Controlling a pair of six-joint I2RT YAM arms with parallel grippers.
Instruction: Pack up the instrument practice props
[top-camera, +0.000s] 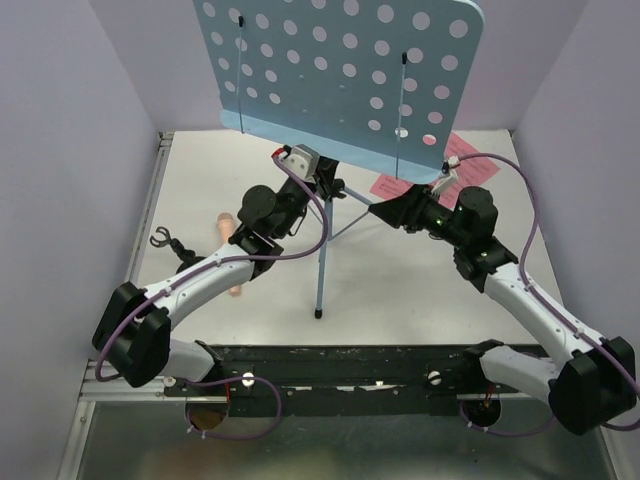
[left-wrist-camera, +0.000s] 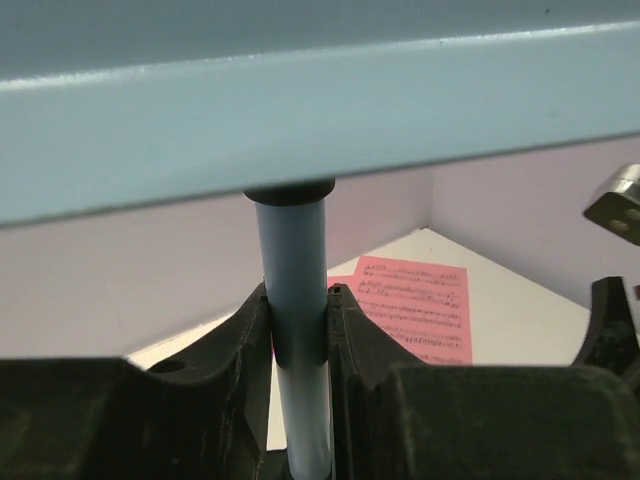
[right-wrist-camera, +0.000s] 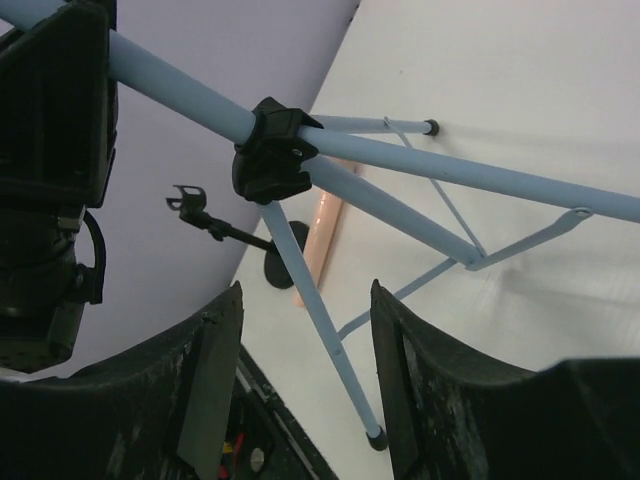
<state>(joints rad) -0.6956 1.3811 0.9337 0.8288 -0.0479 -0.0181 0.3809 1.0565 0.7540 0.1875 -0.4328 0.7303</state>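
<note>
While the left pincer (left-wrist-camera: 297, 310) grips the music stand (top-camera: 340, 70) by its pole (left-wrist-camera: 293, 240), the right pincer (right-wrist-camera: 306, 300) hangs wide, empty. Stand-folding seems in hand; the leg collar (right-wrist-camera: 272, 150) likely needs catching next.

Top external: you are looking down from above and behind the arm bases, taking in the whole table (top-camera: 400, 290) and music stand (top-camera: 340, 60). Left wrist: you are looking along the left gripper (left-wrist-camera: 297, 295), close against the stand's pole (left-wrist-camera: 290, 240). Right wrist: you are looking past the right gripper (right-wrist-camera: 306, 295) at the tripod legs (right-wrist-camera: 330, 345). All views are sharing the stand.
</note>
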